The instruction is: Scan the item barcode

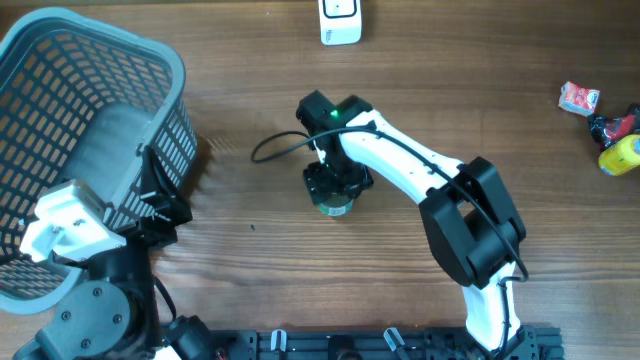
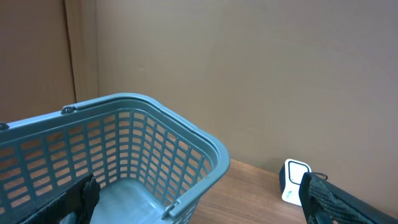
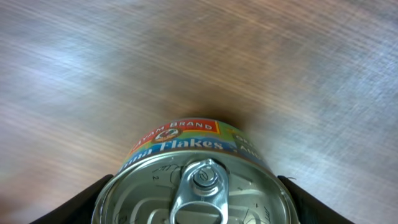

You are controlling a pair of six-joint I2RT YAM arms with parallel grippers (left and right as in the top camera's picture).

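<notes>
Step in hand: pick-up of the item. The right gripper (image 1: pixel 337 183) stands over the tuna can (image 3: pixel 196 186), on the robot's side of the scanner (image 1: pixel 340 20) and well apart from it. Its fingers (image 3: pixel 87 202) lie against opposite sides of the can, so I judge the jaws closed on it, lid and pull-tab upward; whether the can rests on the table (image 1: pixel 250 270) or is just off it cannot be told. No barcode shows; only the brand face of the label is visible. The left gripper (image 1: pixel 158 215) hangs wide open and empty, far left of the scanner, just beside the basket (image 1: pixel 165 55).

Next move, as judged: carry the can toward the scanner; then turn the wrist until the code side faces it.

Clearance: the wood between can and scanner is bare; a dark cable loop (image 1: pixel 275 145) lies left of that line; the basket stands well left of the scanner; a red packet (image 1: pixel 578 98) and a yellow item (image 1: pixel 620 155) lie far right of it, off the route. The table's edge beyond the scanner is not shown.
</notes>
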